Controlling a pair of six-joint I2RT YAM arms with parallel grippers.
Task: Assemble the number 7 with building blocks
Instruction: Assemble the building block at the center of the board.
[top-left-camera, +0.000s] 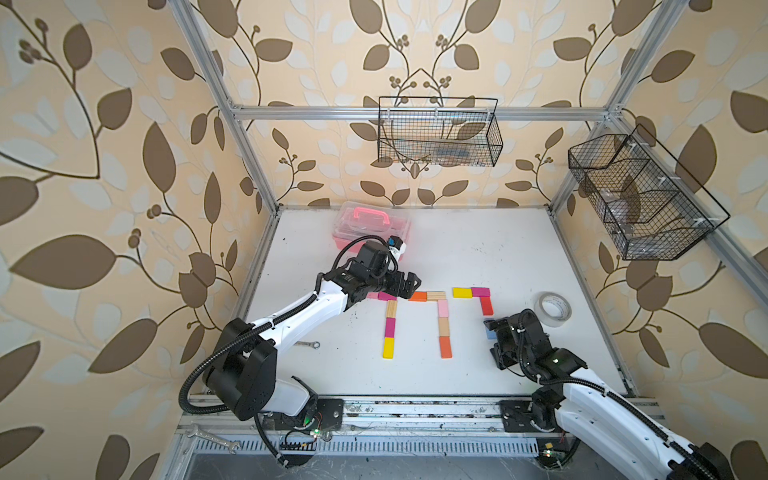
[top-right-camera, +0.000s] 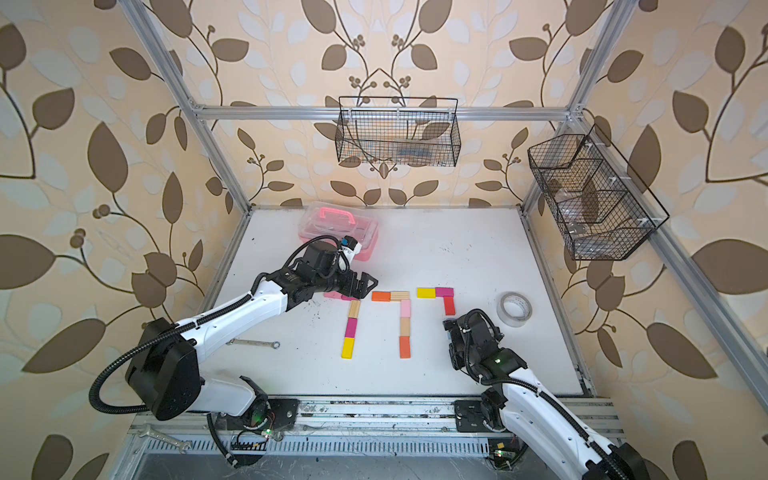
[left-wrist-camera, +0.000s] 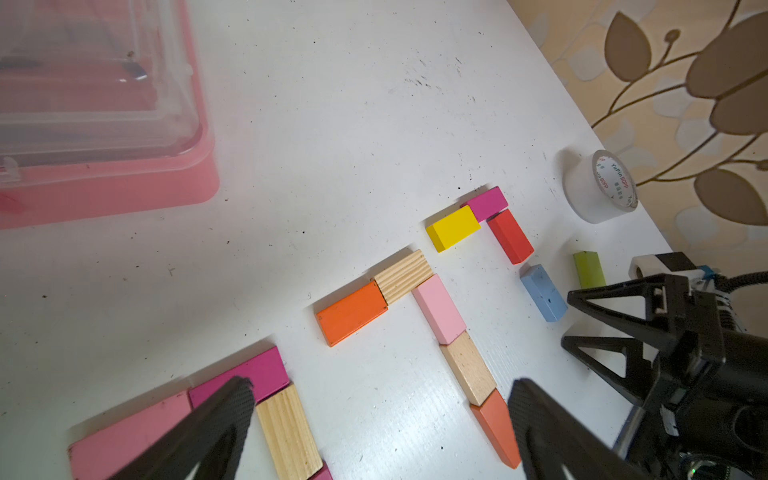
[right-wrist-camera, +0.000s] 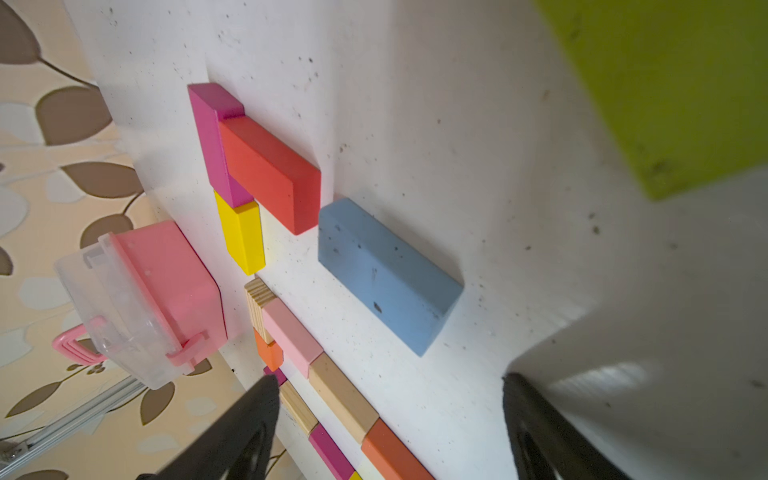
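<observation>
Right fingers (right-wrist-camera: 249, 419) spread by the blue block (right-wrist-camera: 386, 270), which lies off the half-built 7's (top-left-camera: 481, 292) red end on the bench (top-left-camera: 478, 249); green block (left-wrist-camera: 589, 270) beside, not touching. Left fingers (left-wrist-camera: 220, 415) spread over leftmost 7 (top-left-camera: 390, 327).

the tape roll (left-wrist-camera: 598, 187) has "yupin bopp" printed on its inner core.

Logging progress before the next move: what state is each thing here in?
left seven: complete, five blocks.
middle seven: complete, five blocks.
right seven: unfinished, bar and the red block only.
blue block: loose, skewed, by the red block's end.
green block: loose, apart from the figures.
pink case: lid shut.
tape roll: lying flat.
left gripper: open, empty.
right gripper: open, empty.
</observation>
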